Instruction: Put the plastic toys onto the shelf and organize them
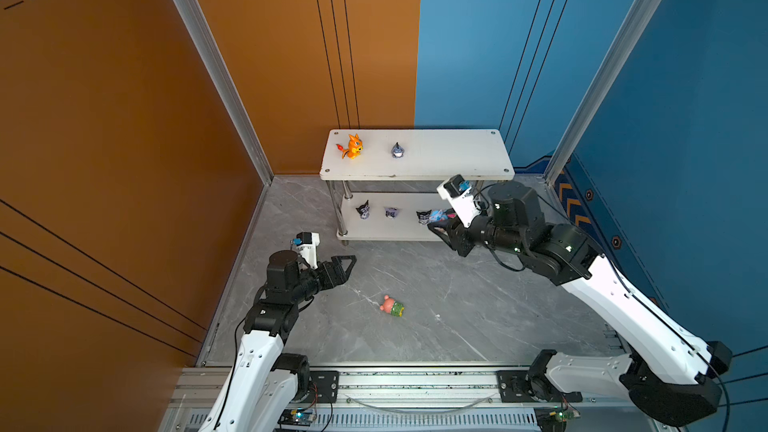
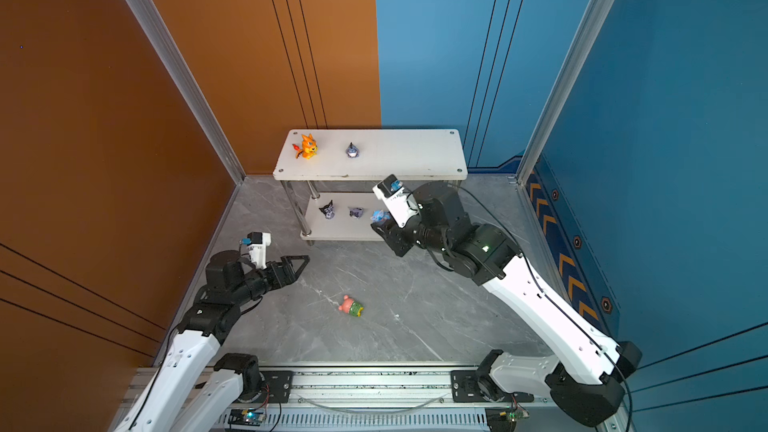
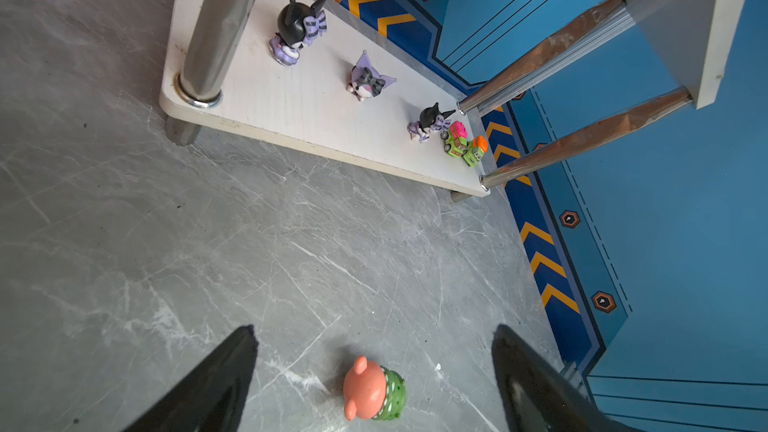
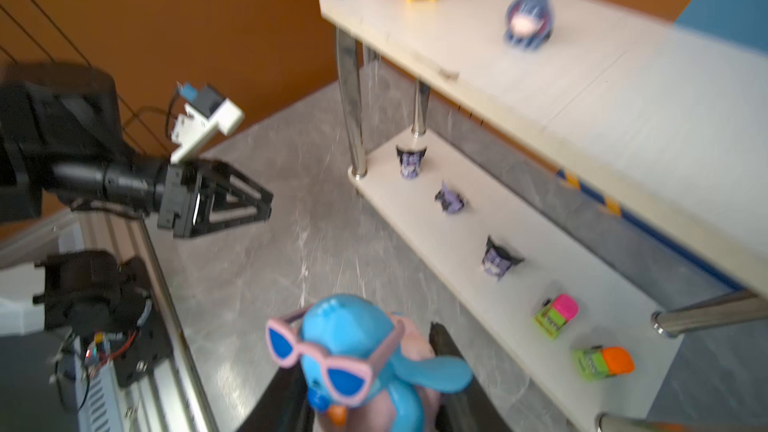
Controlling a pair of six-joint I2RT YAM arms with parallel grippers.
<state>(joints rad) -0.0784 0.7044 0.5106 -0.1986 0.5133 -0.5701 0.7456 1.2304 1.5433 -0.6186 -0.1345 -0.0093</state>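
- The right hand (image 4: 370, 392) is closed narrowly on the blue creature (image 4: 353, 351) and holds it right of centre in the top left view and about at centre in the top right view, in front of the shelf (image 1: 449, 155) high above its lower board. A loose pinch on that rounded body could let it twist or drop.
- The rightmost imp (image 1: 423, 216), the pink car (image 4: 557, 315) and the orange car (image 4: 604, 361) crowd that end of the lower board. Pushing in there could knock them over or off.
- The right wrist camera (image 1: 455, 189) sits close to the top board's front edge, so a careless lift could catch it.
- The left hand (image 1: 348, 266) gapes wide and empty, left of centre. The pink bear (image 1: 391, 306) lies on its side on the desk (image 1: 478, 305), lower middle. Closing on it off-centre would likely roll it away.
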